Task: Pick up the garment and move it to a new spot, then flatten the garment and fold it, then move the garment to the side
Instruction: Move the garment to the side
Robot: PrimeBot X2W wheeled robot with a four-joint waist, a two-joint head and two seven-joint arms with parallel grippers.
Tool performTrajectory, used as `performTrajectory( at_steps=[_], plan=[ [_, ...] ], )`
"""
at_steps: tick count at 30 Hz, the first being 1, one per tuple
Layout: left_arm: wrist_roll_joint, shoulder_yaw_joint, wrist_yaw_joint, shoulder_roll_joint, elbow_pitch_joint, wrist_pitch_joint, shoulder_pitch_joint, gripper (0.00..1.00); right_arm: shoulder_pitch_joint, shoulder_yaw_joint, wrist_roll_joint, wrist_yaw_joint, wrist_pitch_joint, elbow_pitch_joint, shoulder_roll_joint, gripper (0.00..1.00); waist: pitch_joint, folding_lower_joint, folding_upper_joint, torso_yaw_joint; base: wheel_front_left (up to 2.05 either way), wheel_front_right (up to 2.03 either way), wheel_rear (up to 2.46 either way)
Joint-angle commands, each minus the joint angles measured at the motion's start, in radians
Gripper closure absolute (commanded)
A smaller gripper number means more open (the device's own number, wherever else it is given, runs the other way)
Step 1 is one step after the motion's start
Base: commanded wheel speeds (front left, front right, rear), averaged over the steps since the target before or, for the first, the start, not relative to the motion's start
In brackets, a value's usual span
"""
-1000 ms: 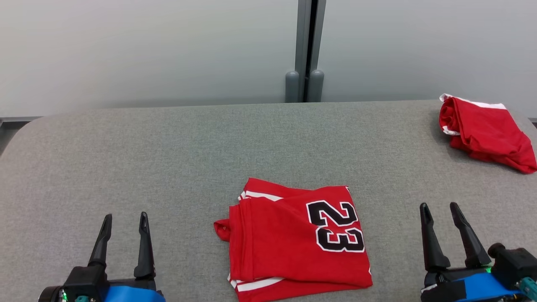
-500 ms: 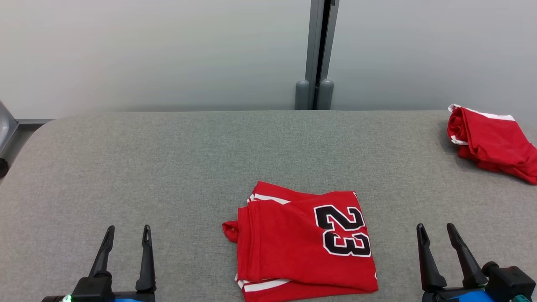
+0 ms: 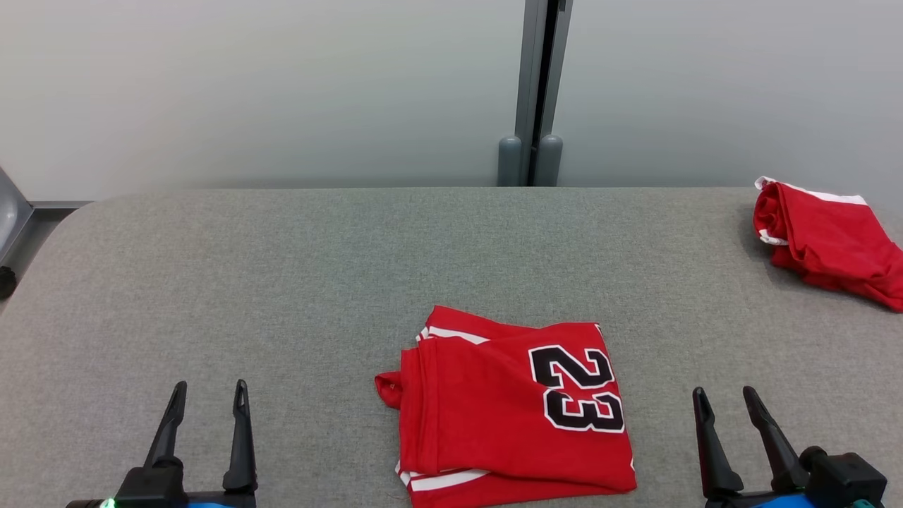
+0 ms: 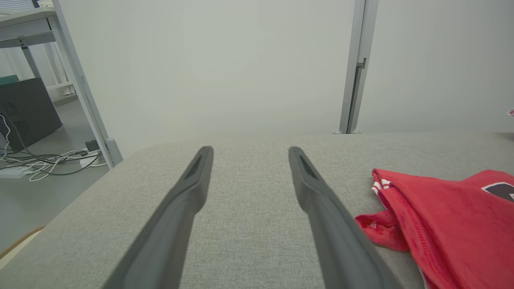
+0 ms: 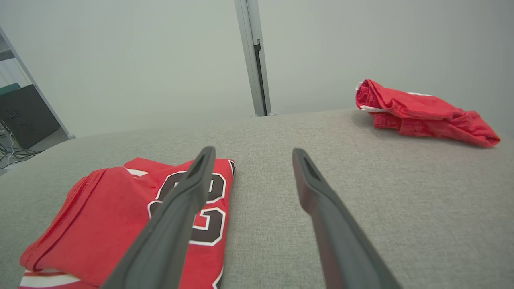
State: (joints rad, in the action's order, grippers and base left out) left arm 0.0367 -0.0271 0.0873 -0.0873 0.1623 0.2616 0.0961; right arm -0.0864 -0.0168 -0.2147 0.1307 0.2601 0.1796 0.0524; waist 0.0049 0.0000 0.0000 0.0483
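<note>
Jersey (image 3: pixel 511 409): red, folded, lying flat on the gray table (image 3: pixel 282 268). It sits near the front edge, roughly centred between the two arms. The black "23" (image 3: pixel 577 388) with white outline faces up on its right half, turned sideways in the head view. White stripes (image 3: pixel 451 333) peek out at the far-left corner and along the near edge. A small red flap (image 3: pixel 386 389) sticks out of the left side. Could be a strap or a hem corner, can't tell from here.

Left gripper (image 3: pixel 210 386): lower left of the head view, jaws wide, nothing between them. It's over bare table, well left of the jersey. The left wrist view agrees: fingers (image 4: pixel 188 192) spread with just gray fabric between them. The jersey's left edge lies off to the right of the right-hand finger.

Right gripper (image 3: pixel 724 391): lower right, jaws wide too, empty. It's beside the jersey's right edge but apart from it. In the right wrist view one finger (image 5: pixel 188 188) crosses in front of the "23"; the head view shows the gripper clear of the cloth.

Second red garment (image 3: pixel 825 240), with white trim, is bunched at the far right corner of the table, well apart from the jersey.

A gray post (image 3: pixel 540 85) stands behind the table against the pale wall. The left wrist view shows cables (image 4: pixel 40 164) on the floor and a dark box (image 4: pixel 24 108) past the table's left end.
</note>
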Motion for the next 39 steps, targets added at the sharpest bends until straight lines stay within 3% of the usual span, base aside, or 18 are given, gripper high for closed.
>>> performTrajectory(
  at_steps=[1,10,20,31,39],
  plan=[
    [0.003,-0.004,-0.007,-0.003,0.001,0.004,-0.007,0.00,0.000,-0.001,0.004,0.000,0.000,0.004,-0.001,0.00,-0.001,0.0000,0.0000,0.000,0.00,0.00,0.00],
    [0.006,-0.006,-0.012,-0.006,0.001,0.004,-0.005,0.00,0.042,0.008,0.005,0.000,-0.025,0.021,-0.002,0.00,-0.003,0.0000,0.0000,-0.004,0.00,0.00,0.00],
    [0.008,0.006,-0.012,-0.006,-0.002,0.004,-0.043,0.00,0.233,0.061,0.022,0.000,-0.110,0.060,0.017,0.00,0.028,0.0000,0.0000,0.012,0.00,0.00,0.00],
    [0.014,0.023,-0.010,0.001,0.006,0.004,-0.068,0.00,0.339,0.066,0.030,0.000,-0.205,0.266,0.012,0.00,0.068,0.0000,0.0000,0.056,0.00,0.00,0.00],
    [0.016,0.033,-0.009,0.006,0.010,0.004,-0.090,0.00,0.367,0.069,0.040,0.000,-0.183,0.418,0.007,0.00,0.100,0.0000,0.0000,0.081,0.00,0.00,0.00]
  ],
)
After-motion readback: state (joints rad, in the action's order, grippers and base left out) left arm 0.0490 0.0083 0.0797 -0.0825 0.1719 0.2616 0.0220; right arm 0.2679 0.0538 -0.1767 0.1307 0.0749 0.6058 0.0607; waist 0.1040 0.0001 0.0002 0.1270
